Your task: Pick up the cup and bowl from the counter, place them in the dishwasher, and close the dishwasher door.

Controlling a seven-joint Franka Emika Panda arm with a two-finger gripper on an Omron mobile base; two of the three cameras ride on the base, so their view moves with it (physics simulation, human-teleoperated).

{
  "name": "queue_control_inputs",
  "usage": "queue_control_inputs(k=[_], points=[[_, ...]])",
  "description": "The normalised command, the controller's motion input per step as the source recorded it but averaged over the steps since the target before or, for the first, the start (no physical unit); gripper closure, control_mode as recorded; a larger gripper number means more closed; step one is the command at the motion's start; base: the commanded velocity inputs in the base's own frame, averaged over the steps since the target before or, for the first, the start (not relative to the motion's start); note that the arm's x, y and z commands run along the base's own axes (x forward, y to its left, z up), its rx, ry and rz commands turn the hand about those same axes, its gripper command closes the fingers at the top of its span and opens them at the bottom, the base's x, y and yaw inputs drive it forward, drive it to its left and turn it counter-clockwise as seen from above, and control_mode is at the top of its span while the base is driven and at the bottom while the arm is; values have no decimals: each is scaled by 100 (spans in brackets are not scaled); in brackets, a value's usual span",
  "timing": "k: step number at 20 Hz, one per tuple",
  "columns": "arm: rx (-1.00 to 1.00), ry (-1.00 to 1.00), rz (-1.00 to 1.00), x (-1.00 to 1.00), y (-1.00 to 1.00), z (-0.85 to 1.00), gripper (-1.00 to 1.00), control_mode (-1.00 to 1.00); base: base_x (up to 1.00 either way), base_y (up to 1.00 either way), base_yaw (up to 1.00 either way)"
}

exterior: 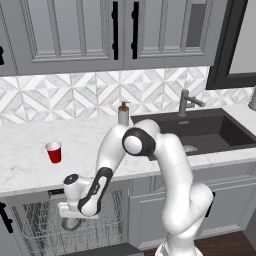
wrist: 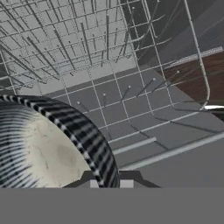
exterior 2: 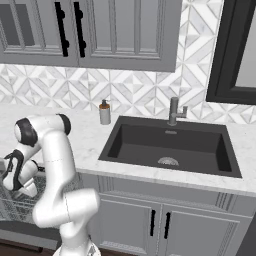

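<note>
Hand view shows the gripper (wrist: 108,183) pinching the rim of the bowl (wrist: 39,148) low over the pale wire rack (wrist: 109,65) of the open dishwasher (exterior: 65,225), the bowl seemingly not yet let go. Left on the table (exterior: 25,160) stands the cup (exterior: 54,152), so that pick, its loading and shutting the door appear to remain.

**Setting: Domestic Kitchen**

We identify a home kitchen by its marble-look counter (exterior: 30,165), dark inset sink (exterior 2: 170,145) with faucet (exterior 2: 174,111), tiled backsplash (exterior: 75,95), grey panelled cabinets (exterior: 75,30) and the under-counter dishwasher (exterior: 45,227) with wire racks.
</note>
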Motion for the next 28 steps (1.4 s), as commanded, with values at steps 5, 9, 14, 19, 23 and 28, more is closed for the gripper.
queue_control_inputs(k=[5,9,14,19,23,28], points=[[0,0,-5,24,22,0,100,-100,0,0,0],[0,0,-8,38,32,-14,100,-100,0,0,0],[0,0,-8,24,34,-54,100,-100,0,0,0],[0,0,-4,12,29,-64,100,-100,0,0,0],[0,0,-4,0,9,-29,100,-100,0,0,0],[0,0,0,0,0,-8,100,-100,0,0,0]])
